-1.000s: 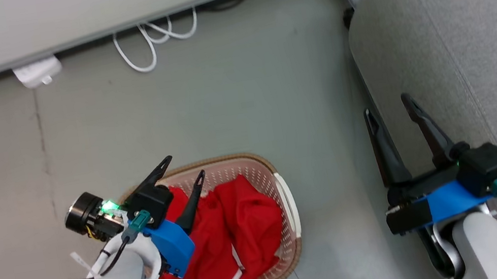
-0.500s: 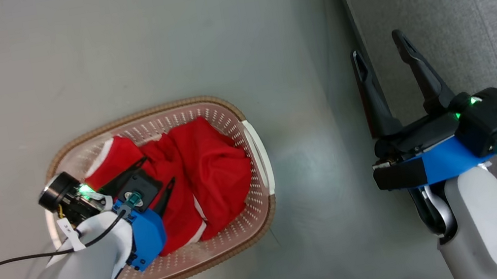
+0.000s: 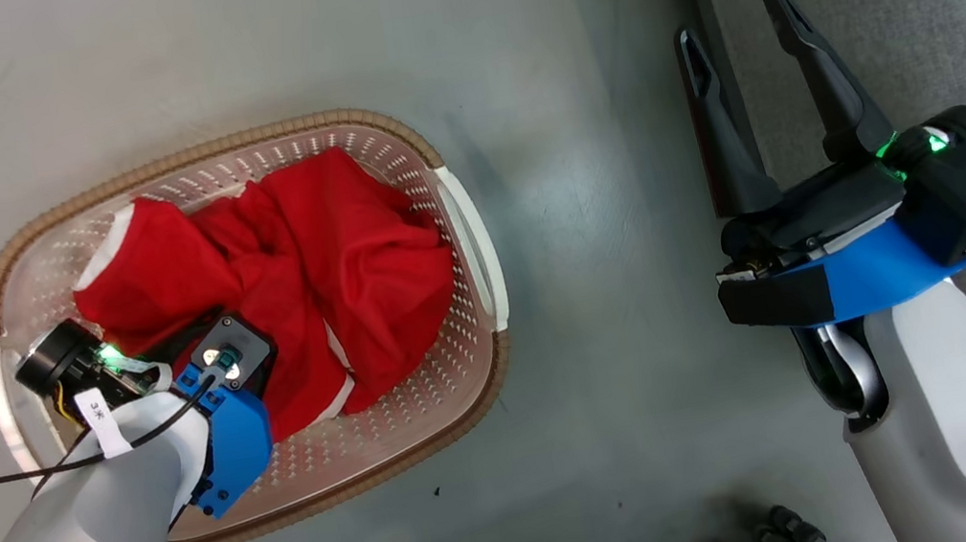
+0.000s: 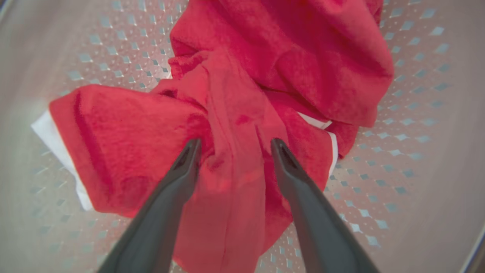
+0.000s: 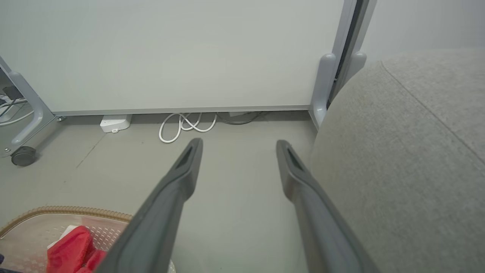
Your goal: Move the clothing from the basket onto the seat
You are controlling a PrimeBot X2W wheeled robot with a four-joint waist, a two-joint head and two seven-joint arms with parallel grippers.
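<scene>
Left claw: my left gripper [image 4: 235,144] hangs inside the basket [image 3: 230,139], fingers spread wide astride a raised fold of the clothing [image 3: 323,238], nothing pinched.
Clothing: heaped across the basket's middle, white trim toward its left end.
Right claw: my right gripper [image 3: 731,18], spread and empty, beside the seat [image 3: 887,3] edge.
Risk: a shallow pinch may shed the fold; tips could snag the perforated bottom.

Head view looks down; all views share the basket [image 3: 211,147].
</scene>
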